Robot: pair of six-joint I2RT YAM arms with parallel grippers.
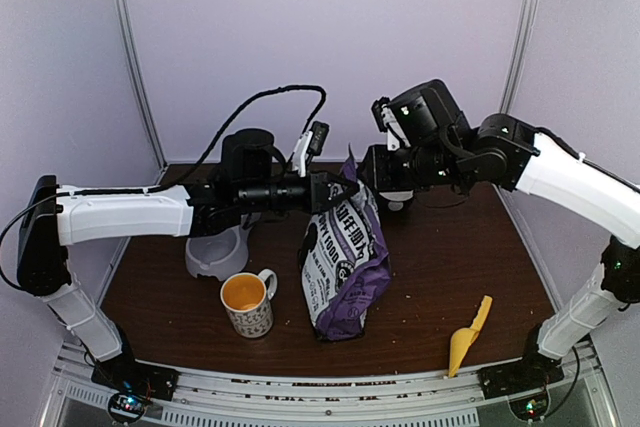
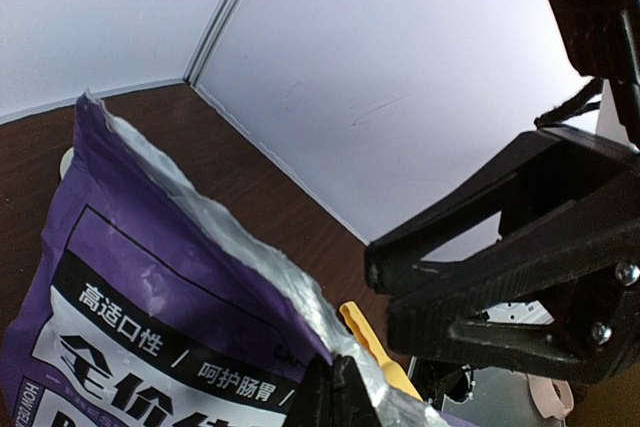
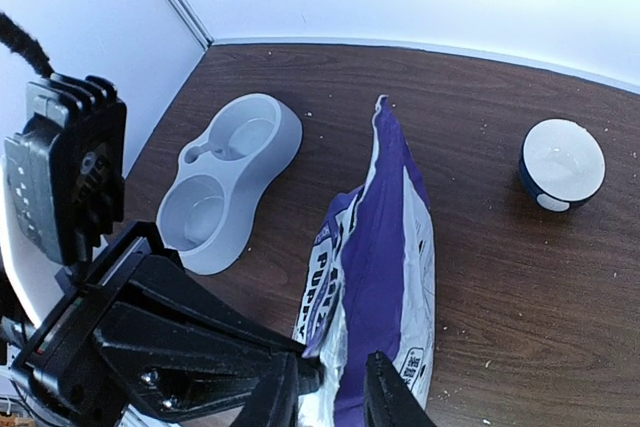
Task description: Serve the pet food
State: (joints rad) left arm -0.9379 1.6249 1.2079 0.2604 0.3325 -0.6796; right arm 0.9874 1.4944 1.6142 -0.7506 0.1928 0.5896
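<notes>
In left claw [image 1: 338, 190], purple bag [image 1: 345, 257] top edge, pinched

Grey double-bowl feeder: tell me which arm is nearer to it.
Left. The left arm passes over the feeder, its fingers shut on the bag's top edge. The right arm reaches that edge from the bag's other side, away from the feeder.

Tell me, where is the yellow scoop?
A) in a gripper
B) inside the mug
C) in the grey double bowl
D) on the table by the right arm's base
D: the yellow scoop lies on the table near the right arm's base, apart from the purple bag.
</notes>
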